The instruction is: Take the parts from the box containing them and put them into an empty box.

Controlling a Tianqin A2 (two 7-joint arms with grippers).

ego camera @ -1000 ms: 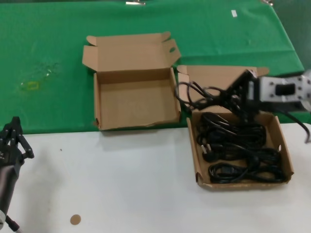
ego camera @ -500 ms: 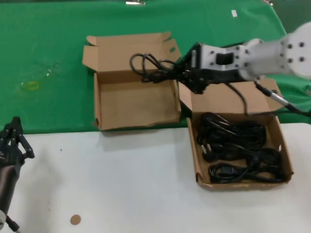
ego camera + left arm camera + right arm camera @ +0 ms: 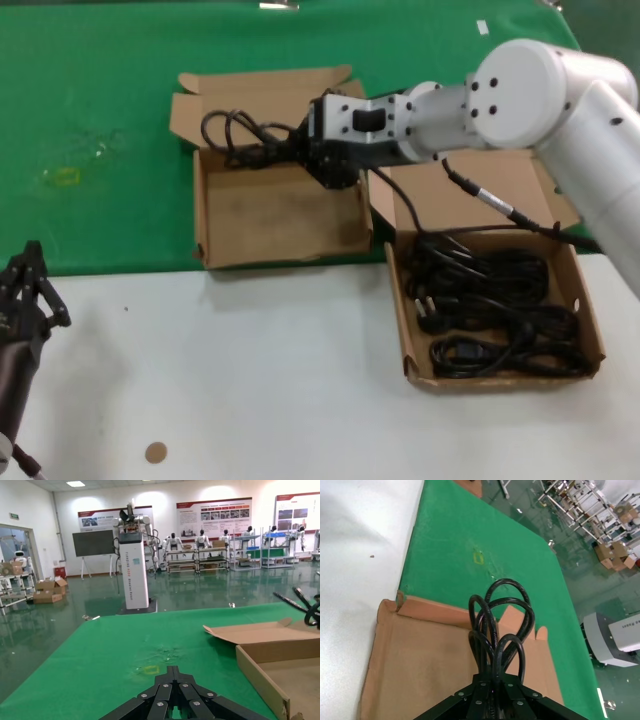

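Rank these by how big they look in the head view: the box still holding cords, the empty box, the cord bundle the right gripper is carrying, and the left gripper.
1. The box still holding cords and the empty box look about alike; I won't rank them.
2. The carried cord bundle, held by the right gripper.
3. The left gripper, though it sits nearer the camera.

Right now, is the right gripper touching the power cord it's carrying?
Touching. The right wrist view shows the right gripper shut on the power cord above the empty box.
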